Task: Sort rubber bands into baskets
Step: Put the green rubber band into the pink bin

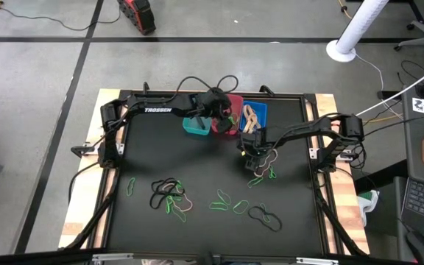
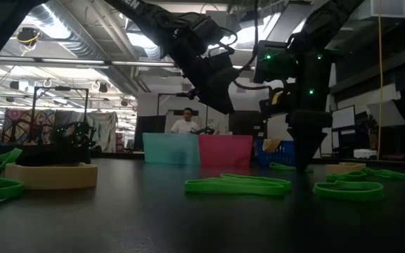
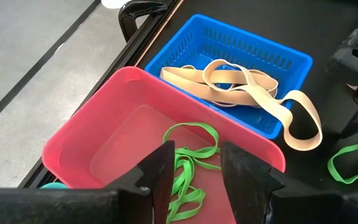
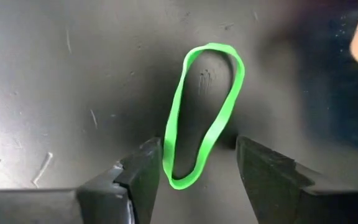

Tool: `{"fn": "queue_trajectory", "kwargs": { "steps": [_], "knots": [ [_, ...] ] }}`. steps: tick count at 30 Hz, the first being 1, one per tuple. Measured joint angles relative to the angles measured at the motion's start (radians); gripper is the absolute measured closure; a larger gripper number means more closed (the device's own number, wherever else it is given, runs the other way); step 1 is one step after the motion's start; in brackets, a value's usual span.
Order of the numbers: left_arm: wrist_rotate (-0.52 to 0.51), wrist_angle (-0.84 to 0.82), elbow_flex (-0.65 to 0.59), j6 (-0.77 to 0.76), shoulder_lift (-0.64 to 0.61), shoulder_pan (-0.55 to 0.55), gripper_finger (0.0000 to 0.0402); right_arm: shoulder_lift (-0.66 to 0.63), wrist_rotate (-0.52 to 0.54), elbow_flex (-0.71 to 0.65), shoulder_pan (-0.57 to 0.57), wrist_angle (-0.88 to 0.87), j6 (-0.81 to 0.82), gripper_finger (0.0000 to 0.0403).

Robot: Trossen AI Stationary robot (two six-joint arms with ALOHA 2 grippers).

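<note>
Inside red basket, green bands; blue basket, tan bands.

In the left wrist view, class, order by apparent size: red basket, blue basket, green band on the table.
1. red basket, though it sits nearer the camera
2. blue basket
3. green band on the table, partly cut off

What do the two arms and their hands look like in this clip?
Both arms are dark, jointed, with black cables looping along them. The left arm carries white TROSSEN lettering. Each hand has two flat dark fingers: left hand, right hand. Green indicator lights glow on the right arm in the low view.
</note>
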Motion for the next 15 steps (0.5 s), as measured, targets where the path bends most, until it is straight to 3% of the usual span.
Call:
{"fn": "queue_trajectory", "kwargs": {
  "steps": [7,15],
  "knots": [
    [0.0,0.0,0.0,0.0,0.0,0.0,0.0274,-0.001,-0.002,-0.007,0.0,0.011,-0.016,0.0215],
    [0.0,0.0,0.0,0.0,0.0,0.0,0.0274,-0.001,-0.017,-0.009,0.002,0.029,-0.028,0.0331]
  ]
}}
